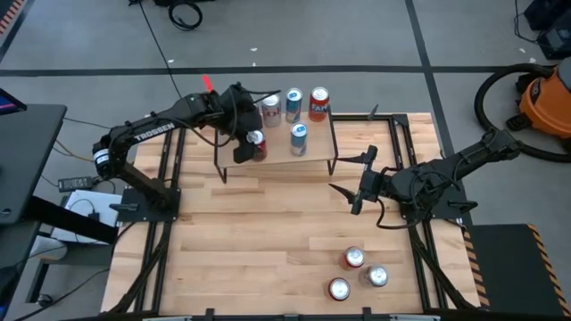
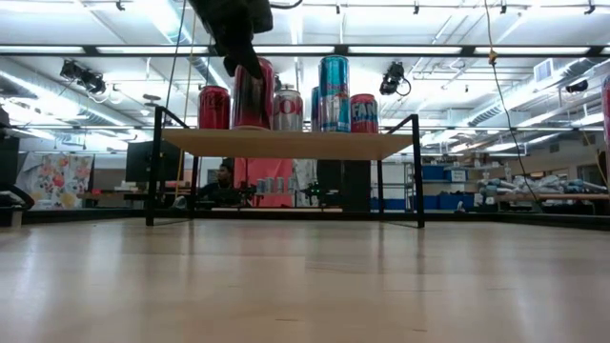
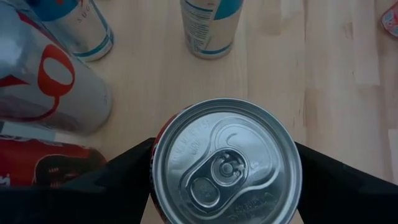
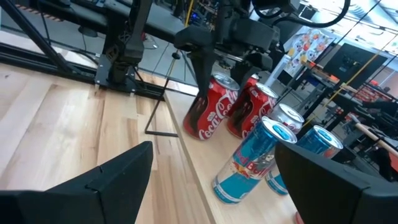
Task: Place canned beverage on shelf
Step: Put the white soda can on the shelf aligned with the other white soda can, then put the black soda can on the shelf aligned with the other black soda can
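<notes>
A red cola can [image 3: 227, 165] is between the fingers of my left gripper [image 1: 251, 144], over the near left part of the shelf [image 1: 317, 147], a light-wood board on black legs. On the shelf stand two other red cans [image 4: 252, 109], a silver can [image 1: 271, 109], two blue cans [image 1: 293, 103] [image 1: 299, 138] and a red Fanta can [image 1: 318, 102]. My right gripper [image 4: 211, 180] hangs open above the table, right of the shelf, with nothing between its fingers. My left gripper pinches the red cola can between its two fingers [image 3: 124, 165], one on each side of the upper wall [image 3: 157, 140], just under the top rim. The fingers slant down from above. The can is slightly tilted, and its base [image 4: 194, 132] is at the shelf board; whether it rests there I cannot tell.
Three more cans [image 1: 354, 259] [image 1: 377, 276] [image 1: 339, 289] stand on the slatted tabletop near its near right corner. Bare wood lies between them and the shelf. A silver can [image 3: 43, 81] stands close beside the held one.
</notes>
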